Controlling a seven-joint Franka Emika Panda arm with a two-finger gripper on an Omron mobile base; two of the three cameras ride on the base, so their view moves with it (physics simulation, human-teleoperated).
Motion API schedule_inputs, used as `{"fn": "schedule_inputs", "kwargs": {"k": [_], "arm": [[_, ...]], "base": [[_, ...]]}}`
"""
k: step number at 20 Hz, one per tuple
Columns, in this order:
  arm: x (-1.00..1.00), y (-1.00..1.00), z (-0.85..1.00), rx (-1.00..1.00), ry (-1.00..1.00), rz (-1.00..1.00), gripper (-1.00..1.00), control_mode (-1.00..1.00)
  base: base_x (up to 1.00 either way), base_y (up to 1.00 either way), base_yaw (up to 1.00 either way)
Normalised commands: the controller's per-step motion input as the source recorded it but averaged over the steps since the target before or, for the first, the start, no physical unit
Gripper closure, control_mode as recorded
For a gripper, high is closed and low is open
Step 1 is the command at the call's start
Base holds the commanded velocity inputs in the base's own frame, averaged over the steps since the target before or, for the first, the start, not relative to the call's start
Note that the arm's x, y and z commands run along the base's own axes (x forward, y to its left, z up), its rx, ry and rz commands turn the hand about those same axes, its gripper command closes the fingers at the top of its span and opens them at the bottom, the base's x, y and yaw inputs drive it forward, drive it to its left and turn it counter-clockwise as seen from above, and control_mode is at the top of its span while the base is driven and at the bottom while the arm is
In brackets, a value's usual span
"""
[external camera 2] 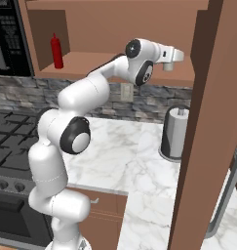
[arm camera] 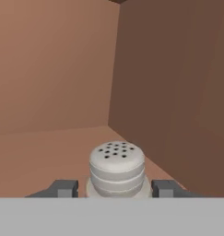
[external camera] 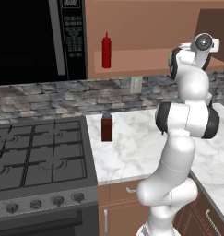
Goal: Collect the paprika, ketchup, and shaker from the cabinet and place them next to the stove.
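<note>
Hand view: hand (arm camera: pixel 116 189) spread around the shaker (arm camera: pixel 116 168), seemingly not touching it.

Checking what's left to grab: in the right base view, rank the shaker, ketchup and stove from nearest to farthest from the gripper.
1. Shaker, at the gripper, right end of the shelf.
2. Ketchup, left end of the same shelf.
3. Stove, lower left, below.

I can't see the shaker's (arm camera: pixel 116 168) base; the hand view's bottom band cuts it off. Contact with the fingertips (arm camera: pixel 65 188) is unclear. My arm hides it from the left.
</note>
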Motion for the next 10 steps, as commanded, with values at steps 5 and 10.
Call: {"fn": "schedule_inputs", "kwargs": {"k": [5, 10], "arm": [[0.09, 0.0, 0.0, 0.0, 0.0, 0.0, 1.0, -1.0], [0.05, 0.0, -0.02, 0.0, 0.0, 0.0, 1.0, -1.0]], "base": [[0.0, 0.0, 0.0], [0.0, 0.0, 0.0]]}}
